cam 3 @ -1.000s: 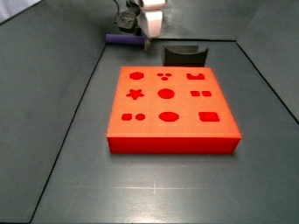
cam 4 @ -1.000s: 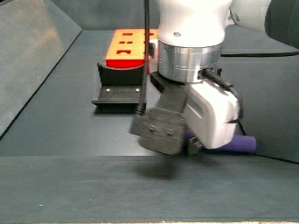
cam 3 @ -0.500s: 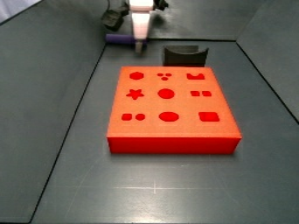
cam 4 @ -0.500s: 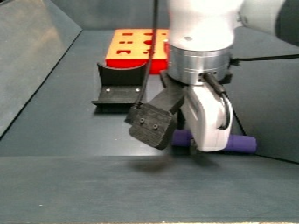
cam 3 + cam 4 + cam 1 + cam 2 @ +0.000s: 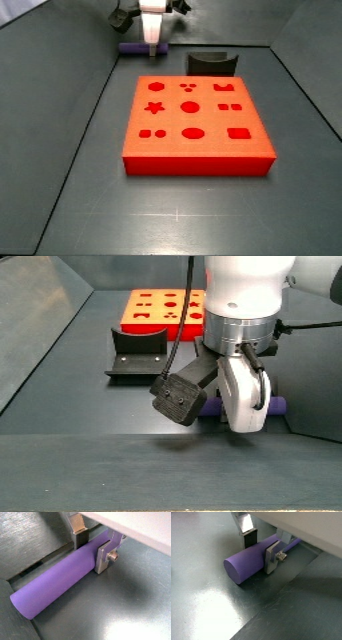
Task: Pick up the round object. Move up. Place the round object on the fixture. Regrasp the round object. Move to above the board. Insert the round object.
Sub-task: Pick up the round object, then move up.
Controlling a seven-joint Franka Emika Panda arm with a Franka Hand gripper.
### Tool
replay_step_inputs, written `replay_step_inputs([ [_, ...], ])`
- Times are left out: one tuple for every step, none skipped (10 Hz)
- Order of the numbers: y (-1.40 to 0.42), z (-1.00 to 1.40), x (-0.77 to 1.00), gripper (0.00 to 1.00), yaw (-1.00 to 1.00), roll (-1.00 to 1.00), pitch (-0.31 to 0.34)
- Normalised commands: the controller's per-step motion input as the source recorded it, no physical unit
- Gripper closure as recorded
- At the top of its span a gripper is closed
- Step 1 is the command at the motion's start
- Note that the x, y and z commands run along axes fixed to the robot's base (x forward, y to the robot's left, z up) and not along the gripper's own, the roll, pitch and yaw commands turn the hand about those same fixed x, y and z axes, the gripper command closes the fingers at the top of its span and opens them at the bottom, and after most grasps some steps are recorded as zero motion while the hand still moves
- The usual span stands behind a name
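On the floor behind the board [image 5: 198,125], at its 11 o'clock, the peg [image 5: 63,579] is lying flat. The gripper [image 5: 93,547] is straddling it, fingers apart, not yet clamping. Close squarely mid-length before lifting; fixture [image 5: 211,64] at 1 o'clock.

Purple round object [image 5: 57,582], silver fingers [image 5: 105,554] of white gripper [image 5: 241,406], red board [image 5: 195,124], black fixture [image 5: 138,353]

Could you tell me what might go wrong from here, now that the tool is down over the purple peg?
The tool straddles the round object near one end rather than its middle, so the long free end could sag or swing on lifting. In both wrist views the peg lies on the floor close to a wall, so the far finger has little room and may scrape it.
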Motion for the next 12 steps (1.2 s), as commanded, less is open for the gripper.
replay_step_inputs([
  [0.00, 0.00, 0.00, 1.00, 0.00, 0.00, 0.000],
  [0.00, 0.00, 0.00, 1.00, 0.00, 0.00, 0.000],
  [0.00, 0.00, 0.00, 1.00, 0.00, 0.00, 0.000],
  [0.00, 0.00, 0.00, 1.00, 0.00, 0.00, 0.000],
  [0.00, 0.00, 0.00, 1.00, 0.00, 0.00, 0.000],
  [0.00, 0.00, 0.00, 1.00, 0.00, 0.00, 0.000],
  [0.00, 0.00, 0.00, 1.00, 0.00, 0.00, 0.000],
  [0.00, 0.00, 0.00, 1.00, 0.00, 0.00, 0.000],
  [0.00, 0.00, 0.00, 1.00, 0.00, 0.00, 0.000],
  [0.00, 0.00, 0.00, 1.00, 0.00, 0.00, 0.000],
  [0.00, 0.83, 0.00, 1.00, 0.00, 0.00, 0.000],
  [0.08, 0.76, -0.07, 1.00, 0.05, 0.00, 0.035],
])
